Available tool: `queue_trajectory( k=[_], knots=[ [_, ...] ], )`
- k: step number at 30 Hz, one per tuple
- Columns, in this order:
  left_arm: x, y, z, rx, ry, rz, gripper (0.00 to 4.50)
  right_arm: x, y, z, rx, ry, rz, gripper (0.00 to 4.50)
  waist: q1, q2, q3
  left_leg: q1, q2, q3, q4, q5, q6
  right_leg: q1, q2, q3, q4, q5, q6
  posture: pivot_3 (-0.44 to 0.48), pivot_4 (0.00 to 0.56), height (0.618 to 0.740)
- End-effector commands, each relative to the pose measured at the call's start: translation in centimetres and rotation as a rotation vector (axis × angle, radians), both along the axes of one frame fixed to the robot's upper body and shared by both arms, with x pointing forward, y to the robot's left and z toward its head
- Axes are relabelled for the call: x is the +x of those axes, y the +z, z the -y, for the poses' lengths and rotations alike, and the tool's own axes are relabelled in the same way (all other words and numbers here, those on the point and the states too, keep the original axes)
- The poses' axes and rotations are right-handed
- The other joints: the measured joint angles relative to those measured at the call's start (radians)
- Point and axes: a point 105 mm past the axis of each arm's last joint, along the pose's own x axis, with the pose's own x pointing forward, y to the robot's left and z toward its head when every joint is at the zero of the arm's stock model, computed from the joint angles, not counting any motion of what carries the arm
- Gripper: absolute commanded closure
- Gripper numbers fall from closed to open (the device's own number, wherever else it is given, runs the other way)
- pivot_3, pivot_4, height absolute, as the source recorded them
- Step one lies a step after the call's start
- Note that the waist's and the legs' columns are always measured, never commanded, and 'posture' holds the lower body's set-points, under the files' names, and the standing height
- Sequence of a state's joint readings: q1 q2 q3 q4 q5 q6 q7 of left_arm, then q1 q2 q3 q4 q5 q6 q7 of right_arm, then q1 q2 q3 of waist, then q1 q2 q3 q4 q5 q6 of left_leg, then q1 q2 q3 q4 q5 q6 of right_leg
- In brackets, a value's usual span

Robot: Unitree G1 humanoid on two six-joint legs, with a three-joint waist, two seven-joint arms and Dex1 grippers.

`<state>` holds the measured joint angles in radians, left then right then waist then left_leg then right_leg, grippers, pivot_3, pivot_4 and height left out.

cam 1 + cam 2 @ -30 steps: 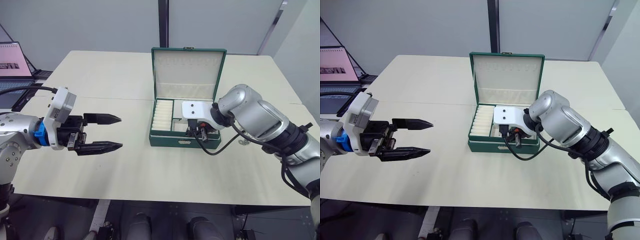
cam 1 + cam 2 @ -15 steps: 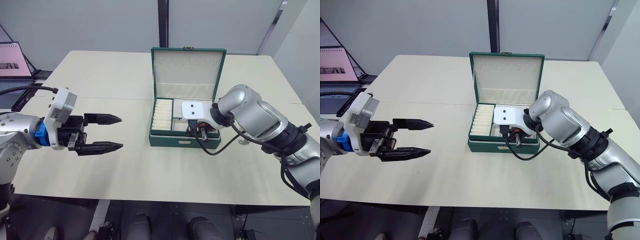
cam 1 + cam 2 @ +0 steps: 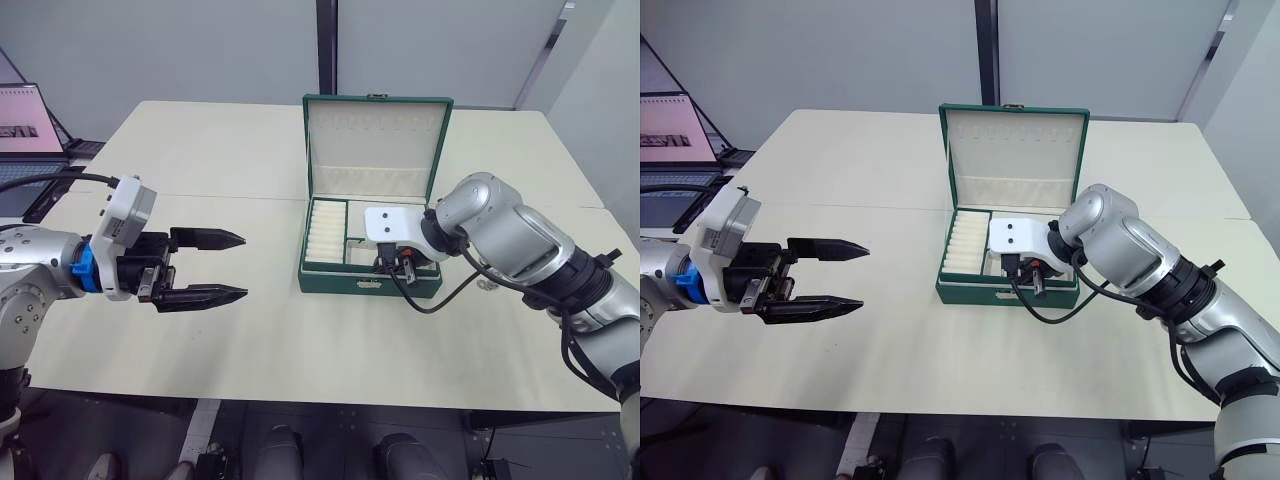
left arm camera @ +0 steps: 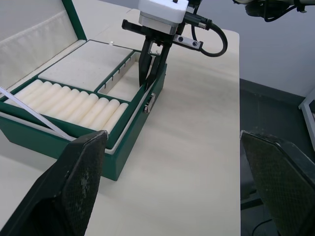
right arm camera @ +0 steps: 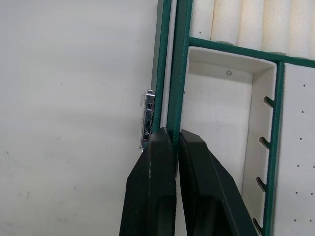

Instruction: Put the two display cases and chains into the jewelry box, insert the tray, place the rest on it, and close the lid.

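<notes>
While right tool (image 5: 170, 140) pinches tray (image 4: 88, 66) front rim, press evenly to seat flat; left tool (image 3: 225, 266) gapes wide, idle

Over the last second almost nothing changes: the right gripper (image 5: 170, 142), fingers pinched on the tray's (image 5: 178, 73) green front rim beside the jewelry box's (image 3: 330, 281) clasp (image 5: 147, 120), has eased very slightly downward.
</notes>
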<state>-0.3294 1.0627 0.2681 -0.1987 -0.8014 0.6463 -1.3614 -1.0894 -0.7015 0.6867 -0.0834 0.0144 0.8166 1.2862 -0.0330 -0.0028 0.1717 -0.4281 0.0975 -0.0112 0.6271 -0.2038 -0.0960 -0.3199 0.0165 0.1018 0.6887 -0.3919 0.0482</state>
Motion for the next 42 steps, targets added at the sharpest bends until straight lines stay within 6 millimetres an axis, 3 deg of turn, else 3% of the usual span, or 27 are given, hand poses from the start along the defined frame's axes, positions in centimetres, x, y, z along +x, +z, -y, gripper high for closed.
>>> queue_trajectory(
  k=[1, 7, 10, 14, 18, 25, 31, 42],
  knots=[
    [-0.1, 0.6, 0.3, 0.004, -0.014, 0.033, 0.00, 0.2, 1.6, -0.3, 0.039, 0.010, 0.059, 4.19, 0.000, 0.000, 0.000, 0.000, 0.000, 0.000, 0.000, 0.000, 0.000, 0.000, 0.000, 0.000, 0.000, 0.000, 0.000, 0.000, 0.150, 0.740],
    [-0.2, 0.5, 0.5, 0.003, -0.020, 0.034, 0.00, 0.3, 3.7, -0.9, 0.107, 0.018, 0.105, 2.81, 0.000, 0.000, 0.000, 0.000, 0.000, 0.000, 0.000, 0.000, 0.000, 0.000, 0.000, 0.000, 0.000, 0.000, 0.000, 0.000, 0.150, 0.740],
    [-0.2, 0.6, 0.5, -0.001, -0.020, 0.037, 0.00, 0.3, 5.5, -0.9, 0.199, -0.009, 0.115, 2.81, 0.001, 0.000, 0.000, 0.000, 0.000, 0.000, 0.000, 0.000, 0.000, 0.000, 0.000, 0.000, 0.000, 0.000, 0.000, 0.000, 0.150, 0.740],
    [-0.3, 0.8, 0.4, -0.014, -0.019, 0.035, 0.00, 1.2, 6.2, -0.1, 0.354, -0.094, 0.128, 3.57, 0.001, -0.001, 0.000, 0.000, 0.000, 0.000, 0.000, 0.000, 0.000, 0.001, 0.000, 0.000, 0.000, 0.000, 0.000, 0.000, 0.150, 0.740],
    [-0.1, 0.9, 0.4, -0.027, -0.012, 0.033, 0.00, 2.6, 4.9, 0.9, 0.473, -0.202, 0.126, 4.48, 0.000, -0.004, -0.001, 0.000, 0.000, 0.000, -0.001, 0.000, 0.000, 0.001, 0.000, -0.001, -0.001, 0.000, 0.000, 0.000, 0.150, 0.740],
    [-0.3, 0.8, 0.6, -0.032, -0.014, 0.030, 0.00, 4.1, 3.8, 1.1, 0.580, -0.269, 0.143, 4.48, -0.003, -0.004, -0.001, 0.000, 0.000, 0.001, -0.001, 0.000, 0.000, 0.001, 0.000, 0.001, -0.001, 0.000, 0.000, 0.000, 0.150, 0.740],
    [-0.5, 0.9, 0.7, -0.032, -0.012, 0.029, 0.00, 5.5, 2.2, 1.8, 0.556, -0.347, 0.120, 4.48, 0.000, -0.004, -0.001, 0.000, 0.000, 0.001, -0.001, 0.000, 0.000, 0.001, 0.000, 0.000, -0.001, 0.000, 0.000, 0.000, 0.150, 0.740],
    [-0.3, 1.1, 0.6, -0.023, -0.014, 0.030, 0.00, 5.7, -1.7, 2.7, 0.487, -0.382, 0.073, 4.48, 0.000, -0.004, -0.001, 0.000, 0.000, 0.001, -0.001, 0.000, 0.000, 0.001, 0.000, 0.000, -0.001, 0.000, 0.000, 0.000, 0.150, 0.740]
  ],
)
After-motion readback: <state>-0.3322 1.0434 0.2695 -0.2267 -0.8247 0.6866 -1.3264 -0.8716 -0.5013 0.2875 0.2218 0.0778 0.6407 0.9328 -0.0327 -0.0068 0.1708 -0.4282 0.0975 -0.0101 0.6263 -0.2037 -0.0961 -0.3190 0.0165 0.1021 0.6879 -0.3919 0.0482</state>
